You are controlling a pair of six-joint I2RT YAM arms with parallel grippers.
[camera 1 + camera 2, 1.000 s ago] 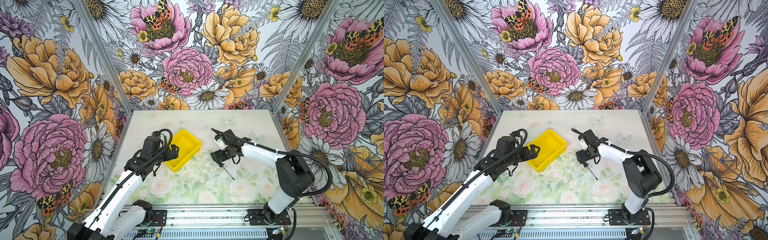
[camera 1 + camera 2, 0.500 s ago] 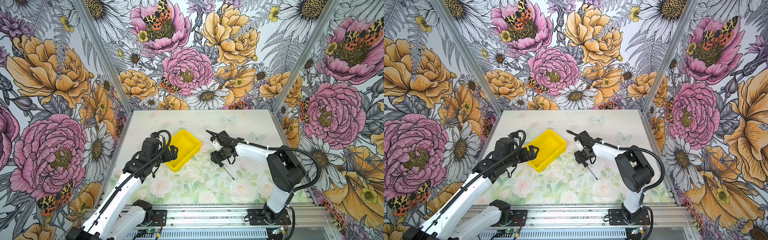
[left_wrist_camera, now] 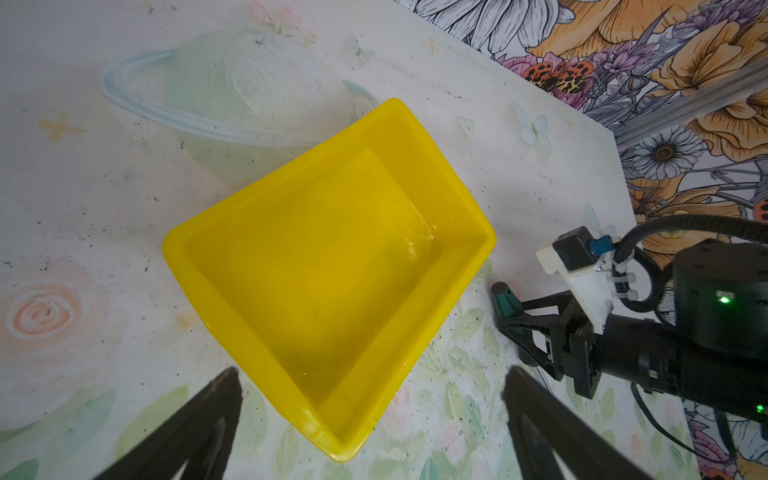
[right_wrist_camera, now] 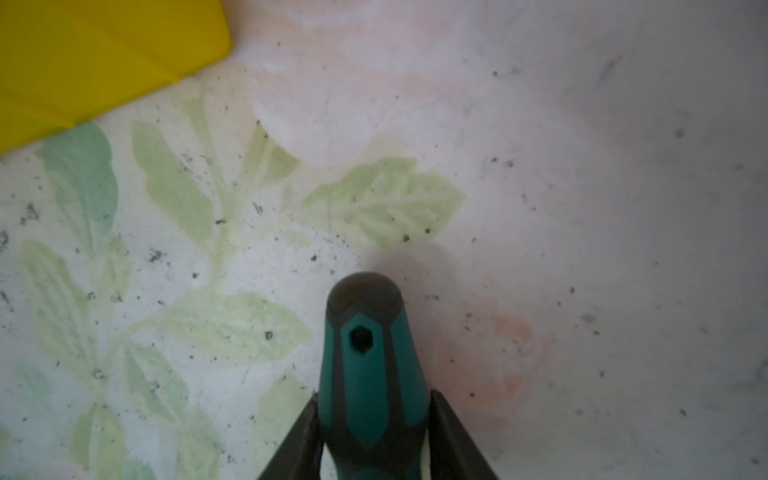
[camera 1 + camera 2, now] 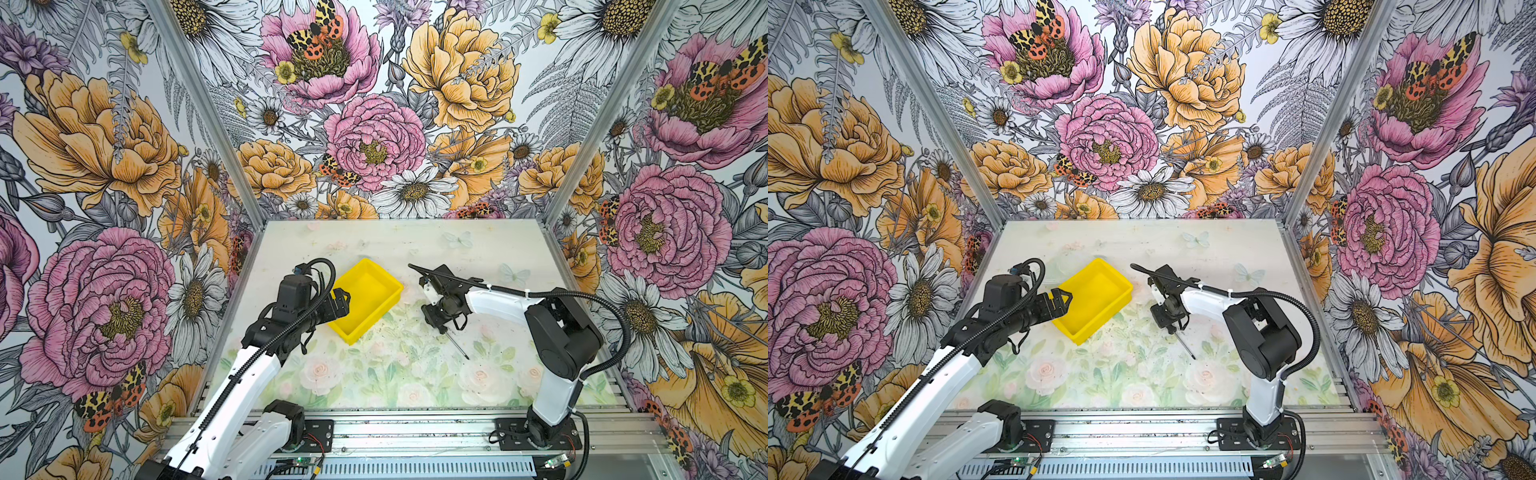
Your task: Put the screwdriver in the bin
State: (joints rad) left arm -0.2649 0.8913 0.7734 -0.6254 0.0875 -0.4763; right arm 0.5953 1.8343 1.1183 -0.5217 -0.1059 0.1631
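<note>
My right pincer (image 5: 444, 328) (image 5: 1170, 328) is clenched on the screwdriver (image 5: 457, 345) (image 5: 1185, 344). In my right wrist view both fingers (image 4: 299, 432) press the sides of its green and black handle (image 4: 368, 365), whose rounded end pokes out beyond them. Taking the back wall as 12 o'clock in both top views, the screwdriver sits outside the bin (image 5: 368, 297) (image 5: 1096, 297), near it at about its 3 o'clock, over the flower-printed table (image 5: 395, 374). The thin shaft slants from my grip towards 4 to 5 o'clock and the handle end points towards 10 to 11. Whether the tool rests on the surface or hangs just above it I cannot tell. My left pincer (image 5: 338, 300) (image 5: 1059, 301) is released, its fingers (image 3: 199, 419) spread wide with nothing between them, and it hovers at the bin's 9 o'clock corner. The yellow bin (image 3: 332, 270) stands skewed, one corner towards 12 o'clock, and its floor is bare
</note>
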